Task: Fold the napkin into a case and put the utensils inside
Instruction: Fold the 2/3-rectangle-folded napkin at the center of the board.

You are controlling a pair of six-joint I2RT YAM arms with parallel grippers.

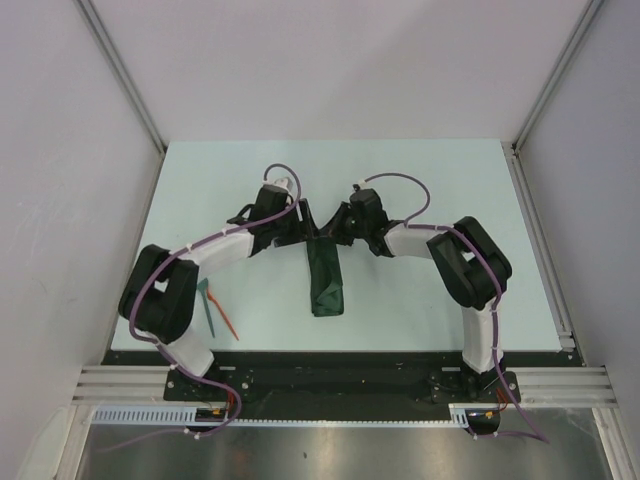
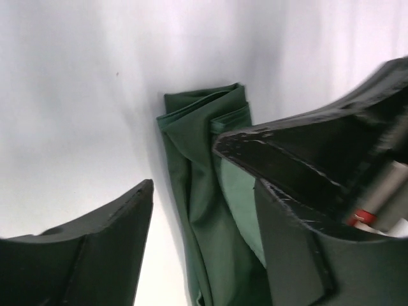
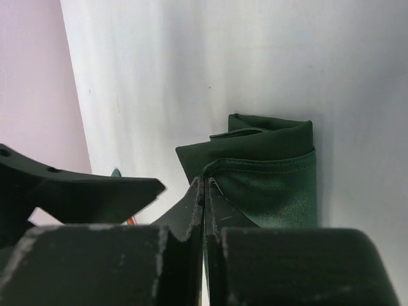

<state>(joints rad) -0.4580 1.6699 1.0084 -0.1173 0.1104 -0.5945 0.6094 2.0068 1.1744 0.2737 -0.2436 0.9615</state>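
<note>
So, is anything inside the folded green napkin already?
Nothing sticks out of the napkin. The teal utensil and the orange utensil lie on the table near the left arm, outside it. Deep between the folds is covered, so I cannot see there.

Work surface: a pale, matt table [image 1: 420, 180] fills the centre of the overhead view. It also forms the bright backdrop in both wrist views [image 2: 76, 95] [image 3: 255, 57].

Enclosure: plain grey-white walls stand at the left [image 1: 60, 150], back [image 1: 340, 60] and right [image 1: 600, 200]. Metal posts run up the upper-left [image 1: 120, 70] and upper-right [image 1: 560, 70] corners.

Right margin: a metal strip [image 1: 540, 250] runs along the table edge.

Bottom of frame: a ribbed aluminium rail [image 1: 120, 383] sits above a white slotted duct [image 1: 140, 414], with a brushed steel sheet [image 1: 340, 455] lowest.
</note>
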